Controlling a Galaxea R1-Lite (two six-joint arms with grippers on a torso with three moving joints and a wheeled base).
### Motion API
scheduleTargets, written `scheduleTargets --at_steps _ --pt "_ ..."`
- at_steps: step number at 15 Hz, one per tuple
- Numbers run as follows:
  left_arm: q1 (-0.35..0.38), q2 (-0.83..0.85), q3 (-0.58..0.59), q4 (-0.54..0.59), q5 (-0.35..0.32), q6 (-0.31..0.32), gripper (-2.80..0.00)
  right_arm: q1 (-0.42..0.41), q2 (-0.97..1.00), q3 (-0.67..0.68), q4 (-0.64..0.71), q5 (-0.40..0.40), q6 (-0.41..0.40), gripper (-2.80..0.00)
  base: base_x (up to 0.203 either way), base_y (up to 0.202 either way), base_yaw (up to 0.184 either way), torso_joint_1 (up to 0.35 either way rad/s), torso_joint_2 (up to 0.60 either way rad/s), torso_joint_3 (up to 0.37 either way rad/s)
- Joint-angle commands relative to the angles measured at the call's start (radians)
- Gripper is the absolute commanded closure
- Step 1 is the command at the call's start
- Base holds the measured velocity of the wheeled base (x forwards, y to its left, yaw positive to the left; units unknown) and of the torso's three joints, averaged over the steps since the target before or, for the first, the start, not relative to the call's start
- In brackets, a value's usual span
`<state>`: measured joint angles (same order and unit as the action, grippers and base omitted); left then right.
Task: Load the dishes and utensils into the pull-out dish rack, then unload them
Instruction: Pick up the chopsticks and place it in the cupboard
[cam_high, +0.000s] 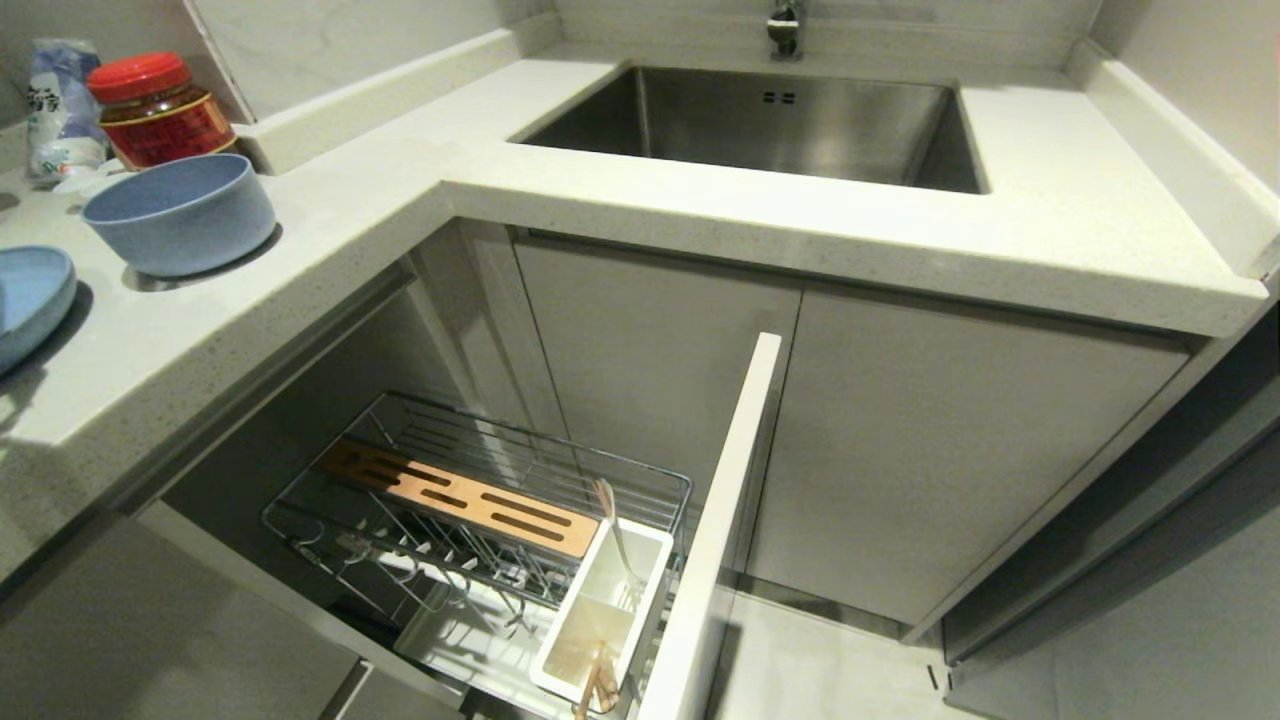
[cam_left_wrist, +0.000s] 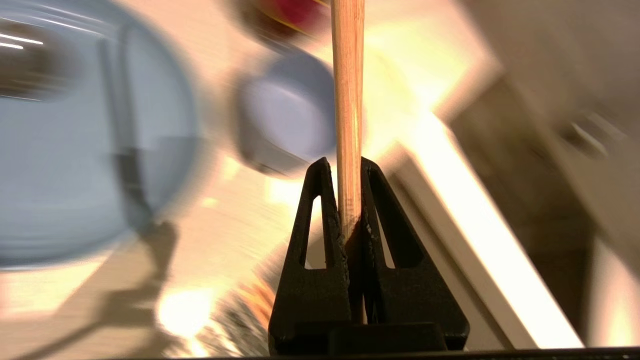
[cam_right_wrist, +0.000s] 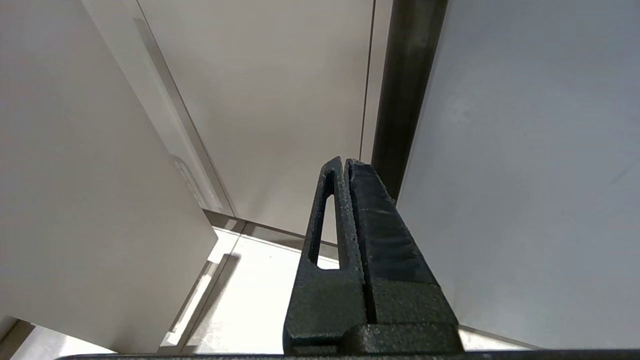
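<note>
Left end effector (cam_left_wrist: 348, 167) clenched low on a chopstick (cam_left_wrist: 348, 100), swinging over the table near the bowl (cam_left_wrist: 290, 112) and plate (cam_left_wrist: 75, 165), and that long free end could pivot loose or clip the bowl.

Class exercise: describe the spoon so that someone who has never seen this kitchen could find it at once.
Start at the steel sink and look down to the pull-out dish rack. At its front stands a white utensil box. The spoon leans in the farther compartment, thin and silvery, unlike the wooden chopsticks nearer.
</note>
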<state>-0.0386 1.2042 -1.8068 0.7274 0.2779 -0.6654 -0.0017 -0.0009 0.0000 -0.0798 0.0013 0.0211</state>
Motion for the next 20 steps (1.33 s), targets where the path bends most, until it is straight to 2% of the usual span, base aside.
scheduleTargets --at_steps 1,3,5,7,10,15,19,20 --pt "-0.236 -0.035 0.008 -0.009 0.001 0.011 0.0 0.0 -0.001 0.026 0.0 0.0 0.0 0.0 0.0 0.0 0.0 0.0 0.0 0.0" --pt "-0.392 -0.03 0.062 -0.017 -0.012 0.045 0.0 0.0 -0.001 0.026 -0.001 0.0 0.0 0.0 0.0 0.0 0.0 0.0 0.0 0.0" --pt "-0.484 0.011 0.147 -0.017 -0.043 0.07 0.0 0.0 -0.001 0.026 -0.001 0.0 0.0 0.0 0.0 0.0 0.0 0.0 0.0 0.0" --pt "-0.515 0.076 0.175 0.016 -0.049 0.142 0.0 0.0 -0.001 0.026 -0.001 0.0 0.0 0.0 0.0 0.0 0.0 0.0 0.0 0.0" --pt "-0.53 0.147 0.194 0.124 -0.054 0.205 0.0 0.0 -0.001 0.026 -0.002 0.0 0.0 0.0 0.0 0.0 0.0 0.0 0.0 0.0" --pt "-0.614 0.2 0.198 0.402 -0.052 0.261 0.0 0.0 -0.001 0.026 -0.001 0.0 0.0 0.0 0.0 0.0 0.0 0.0 0.0 0.0" --pt "-0.679 0.222 0.249 0.5 -0.035 0.281 0.0 0.0 -0.001 0.026 0.0 0.0 0.0 0.0 0.0 0.0 0.0 0.0 0.0 0.0" --pt "-0.689 0.227 0.278 0.51 -0.033 0.315 0.0 0.0 -0.001 0.026 0.0 0.0 0.0 0.0 0.0 0.0 0.0 0.0 0.0 0.0"
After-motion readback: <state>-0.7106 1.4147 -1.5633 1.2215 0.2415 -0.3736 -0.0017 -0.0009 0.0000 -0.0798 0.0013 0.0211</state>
